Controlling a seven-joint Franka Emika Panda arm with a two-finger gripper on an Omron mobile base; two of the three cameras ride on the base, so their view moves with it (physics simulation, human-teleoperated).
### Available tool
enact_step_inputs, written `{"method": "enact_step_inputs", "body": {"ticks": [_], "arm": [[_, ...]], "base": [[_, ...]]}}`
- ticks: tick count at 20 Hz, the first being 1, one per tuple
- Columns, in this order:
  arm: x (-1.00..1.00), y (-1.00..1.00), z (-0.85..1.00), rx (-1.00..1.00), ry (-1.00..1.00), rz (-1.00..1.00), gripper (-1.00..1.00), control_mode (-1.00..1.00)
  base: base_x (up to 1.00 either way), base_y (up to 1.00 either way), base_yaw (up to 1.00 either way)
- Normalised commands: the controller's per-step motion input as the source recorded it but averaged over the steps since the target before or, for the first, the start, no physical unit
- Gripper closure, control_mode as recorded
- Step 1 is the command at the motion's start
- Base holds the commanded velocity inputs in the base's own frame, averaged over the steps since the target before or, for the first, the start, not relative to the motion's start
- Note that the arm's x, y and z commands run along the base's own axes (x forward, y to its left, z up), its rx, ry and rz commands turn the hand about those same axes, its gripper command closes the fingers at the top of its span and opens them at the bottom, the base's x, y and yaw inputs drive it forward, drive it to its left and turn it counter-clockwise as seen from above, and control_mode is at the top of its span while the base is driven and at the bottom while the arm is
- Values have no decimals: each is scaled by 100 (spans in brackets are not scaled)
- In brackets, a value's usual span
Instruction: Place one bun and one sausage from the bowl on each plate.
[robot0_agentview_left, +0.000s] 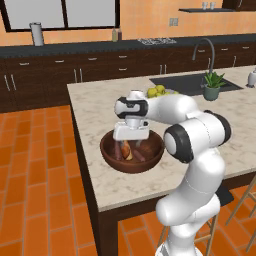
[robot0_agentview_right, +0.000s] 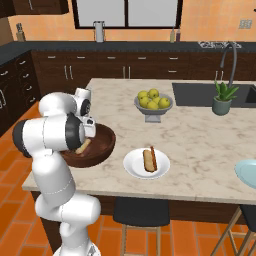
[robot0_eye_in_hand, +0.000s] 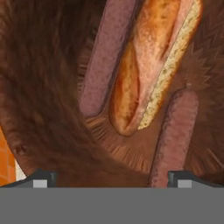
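Jaws (robot0_eye_in_hand: 112, 177) over the wooden bowl (robot0_agentview_left: 107, 150), spread wide, holding nothing.
Inside the bowl lie one bun (robot0_eye_in_hand: 148, 65) and two sausages (robot0_eye_in_hand: 105, 57); right of the bowl, on the surface (robot0_agentview_right: 200, 135), the white plate (robot0_agentview_right: 132, 167) carries a bun, and the blue plate (robot0_agentview_right: 247, 172) is farther right.

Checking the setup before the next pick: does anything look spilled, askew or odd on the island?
Nothing stands out. The dark brown wooden bowl sits upright with a bun and sausages inside; the small white plate holds its bun neatly; the open gripper hangs over the bowl.
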Motion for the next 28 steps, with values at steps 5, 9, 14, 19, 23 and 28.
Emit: {"method": "enact_step_inputs", "body": {"ticks": [5,9,14,19,23,28], "arm": [[25,0,-31,0,0,1,-100,-100],[29,5,-22,0,0,3,-100,-100],[39,5,-20,0,0,1,-100,-100],[22,2,-25,0,-1,2,-100,-100],[3,1,-43,0,0,3,-100,-100],[0,1,-20,0,0,2,100,-100]], "base": [[0,0,0],[0,0,0],[0,0,0],[0,0,0],[0,0,0],[0,0,0]]}}
